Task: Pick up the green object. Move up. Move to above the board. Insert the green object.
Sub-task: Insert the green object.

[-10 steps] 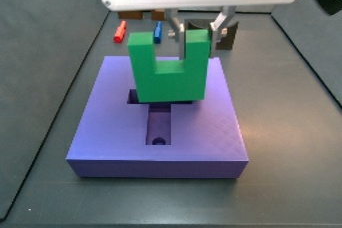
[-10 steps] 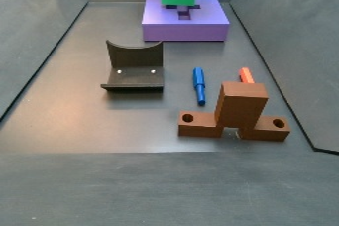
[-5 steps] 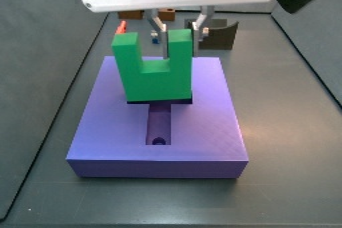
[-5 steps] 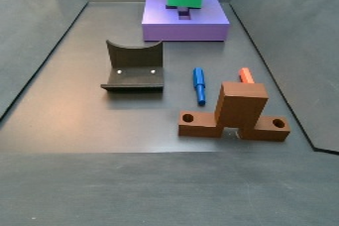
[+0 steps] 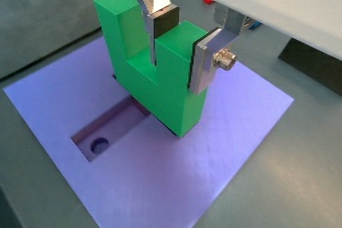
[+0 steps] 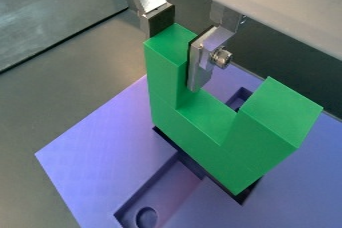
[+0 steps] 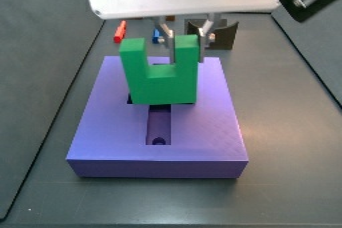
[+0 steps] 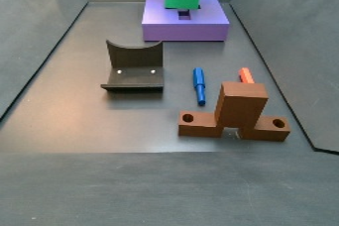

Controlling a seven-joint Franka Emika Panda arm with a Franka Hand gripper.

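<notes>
Lowered since a second before, the green block (image 7: 160, 70) was held just above the board (image 7: 158, 140), gripper (image 5: 182, 38) clamped on one prong; it needed straight, gentle pressing

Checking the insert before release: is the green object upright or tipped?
Upright. The green object stands with both prongs pointing up, base just above the board recess; the gripper is shut on one prong.
</notes>
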